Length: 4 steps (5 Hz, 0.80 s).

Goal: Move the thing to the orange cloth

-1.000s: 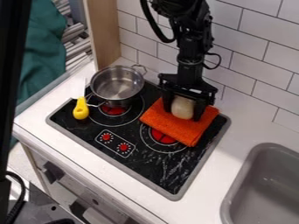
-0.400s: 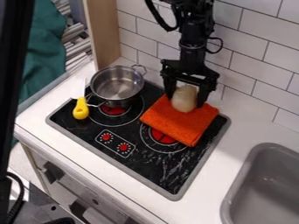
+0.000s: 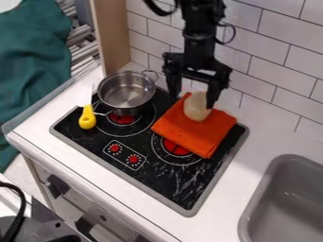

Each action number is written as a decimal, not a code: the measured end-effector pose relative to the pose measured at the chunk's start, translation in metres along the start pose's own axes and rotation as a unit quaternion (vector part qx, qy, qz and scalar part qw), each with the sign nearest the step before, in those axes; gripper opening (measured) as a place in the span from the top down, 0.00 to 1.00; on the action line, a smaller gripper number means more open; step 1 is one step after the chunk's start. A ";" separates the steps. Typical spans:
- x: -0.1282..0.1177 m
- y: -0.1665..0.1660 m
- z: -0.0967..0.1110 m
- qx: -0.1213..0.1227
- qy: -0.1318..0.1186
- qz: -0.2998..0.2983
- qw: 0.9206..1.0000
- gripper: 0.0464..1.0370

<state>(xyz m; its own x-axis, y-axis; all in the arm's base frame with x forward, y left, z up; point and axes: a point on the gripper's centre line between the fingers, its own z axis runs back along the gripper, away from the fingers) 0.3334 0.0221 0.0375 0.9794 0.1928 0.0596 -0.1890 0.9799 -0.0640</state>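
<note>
The black gripper (image 3: 192,98) hangs at the back of the stove, above the far part of the orange cloth. Its two fingers stand wide apart, one to each side of a pale, rounded, whitish thing (image 3: 197,108). A gap shows between the left finger and the thing; the right finger is close to its right side. The whitish thing rests on the back part of the orange cloth (image 3: 192,133), which lies over the right side of the black stove top.
A metal pot (image 3: 126,92) stands on the back left burner. Left of it lies a yellow-handled utensil (image 3: 87,118). The grey sink (image 3: 284,203) is at the lower right, and a white tiled wall (image 3: 271,61) rises behind the stove.
My gripper has risen from around the whitish thing, showing more of it. The thing and the orange cloth have kept nearly the same place.
</note>
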 end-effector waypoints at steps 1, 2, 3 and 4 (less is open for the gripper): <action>-0.028 0.002 0.020 0.000 -0.014 0.008 1.000 0.03; -0.044 0.006 0.015 0.005 -0.004 0.007 1.000 0.03; -0.049 0.006 0.010 0.005 -0.002 -0.001 1.000 0.03; -0.049 0.006 0.010 0.005 -0.001 0.000 1.000 0.03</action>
<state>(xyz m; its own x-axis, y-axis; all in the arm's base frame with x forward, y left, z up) 0.2838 0.0196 0.0438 0.9795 0.1919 0.0619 -0.1888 0.9806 -0.0534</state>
